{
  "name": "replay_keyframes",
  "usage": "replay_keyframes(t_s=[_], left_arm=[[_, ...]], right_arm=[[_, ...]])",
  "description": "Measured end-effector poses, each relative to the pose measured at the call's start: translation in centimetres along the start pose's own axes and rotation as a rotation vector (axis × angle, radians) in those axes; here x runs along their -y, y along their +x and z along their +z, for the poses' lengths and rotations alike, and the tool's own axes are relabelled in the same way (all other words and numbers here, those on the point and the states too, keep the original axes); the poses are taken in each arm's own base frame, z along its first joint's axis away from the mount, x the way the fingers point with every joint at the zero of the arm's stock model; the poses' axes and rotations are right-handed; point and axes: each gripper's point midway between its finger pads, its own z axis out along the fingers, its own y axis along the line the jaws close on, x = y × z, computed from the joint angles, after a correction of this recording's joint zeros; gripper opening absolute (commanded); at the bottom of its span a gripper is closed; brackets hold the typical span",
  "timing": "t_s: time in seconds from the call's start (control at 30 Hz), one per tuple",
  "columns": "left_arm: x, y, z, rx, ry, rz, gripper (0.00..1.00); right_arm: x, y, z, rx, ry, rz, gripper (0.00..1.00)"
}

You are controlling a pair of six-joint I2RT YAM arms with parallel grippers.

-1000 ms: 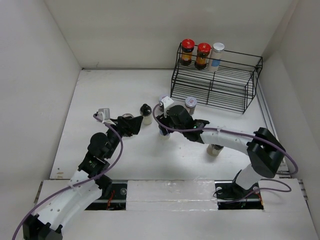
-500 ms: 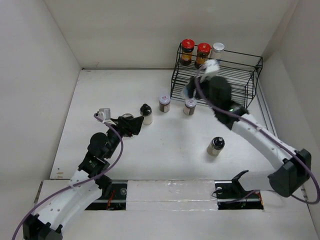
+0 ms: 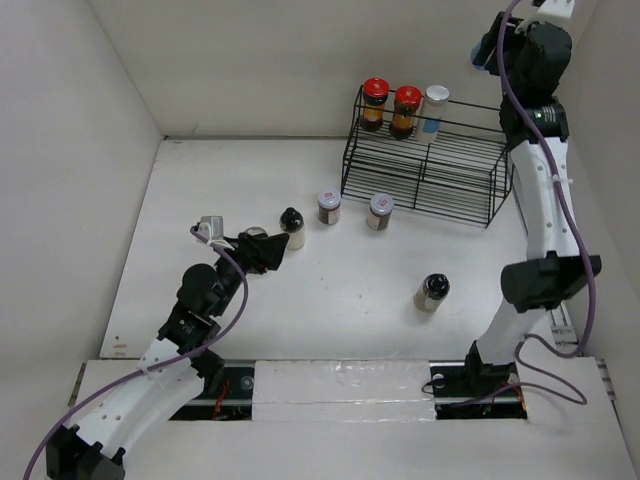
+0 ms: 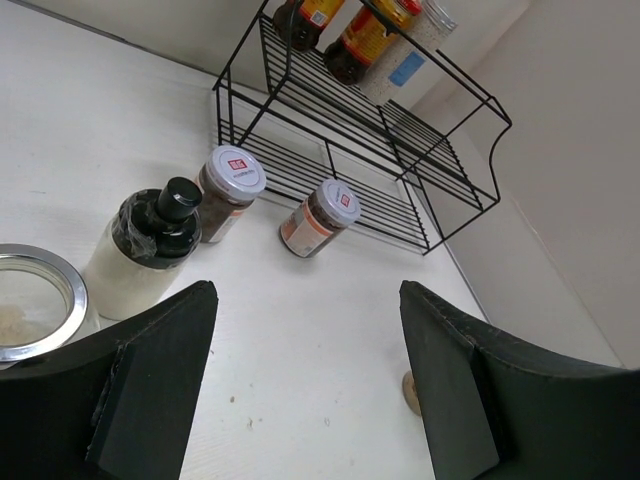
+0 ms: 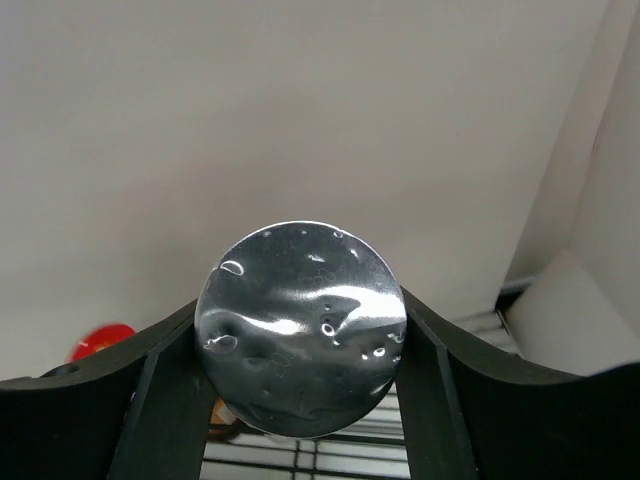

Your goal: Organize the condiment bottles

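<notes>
Nine all told! The right gripper [image 3: 490, 50] hangs high above the rack's [image 3: 430, 175] right end, clamped on a silver-lidded jar [image 5: 300, 325] whose lid faces its camera. On the top shelf stand two red-caps [image 3: 375, 100] [image 3: 406, 106] and one silver-lid [image 3: 434, 106]. Mid-table [image 3: 220, 190], all upright, are two spice jars [image 3: 329, 207] [image 3: 380, 211], two black-caps [image 3: 292, 228] [image 3: 432, 292] and one clear jar [image 4: 35, 300] beside the left gripper [image 4: 305, 300], which gapes empty.

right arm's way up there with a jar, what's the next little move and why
Probably lower the right pincer toward the rack's top shelf, just right of the blue-labelled jar. It grips a silver-lidded jar high above the rack, and that stretch of shelf looks free.
</notes>
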Motion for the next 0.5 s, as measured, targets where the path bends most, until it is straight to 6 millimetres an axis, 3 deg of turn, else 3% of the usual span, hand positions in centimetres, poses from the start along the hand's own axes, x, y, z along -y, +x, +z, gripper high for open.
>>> replay_keyframes(t_s=[0.13, 0.27, 0.37, 0.5], left_arm=[[0.1, -0.1, 0.0, 0.003, 0.002, 0.0, 0.69], [0.0, -0.1, 0.0, 0.006, 0.001, 0.0, 0.69], [0.0, -0.2, 0.0, 0.007, -0.002, 0.0, 0.69], [0.0, -0.2, 0.0, 0.009, -0.003, 0.0, 0.69]], right_arm=[[1.7, 6.2, 2.7, -0.156, 0.027, -0.039, 0.38], [3.4, 12.6, 3.8, -0.318, 0.031, -0.062, 0.38], [4.2, 15.2, 3.7, -0.393, 0.031, -0.071, 0.38], [4.5, 16.6, 3.4, -0.426, 0.029, -0.077, 0.38]])
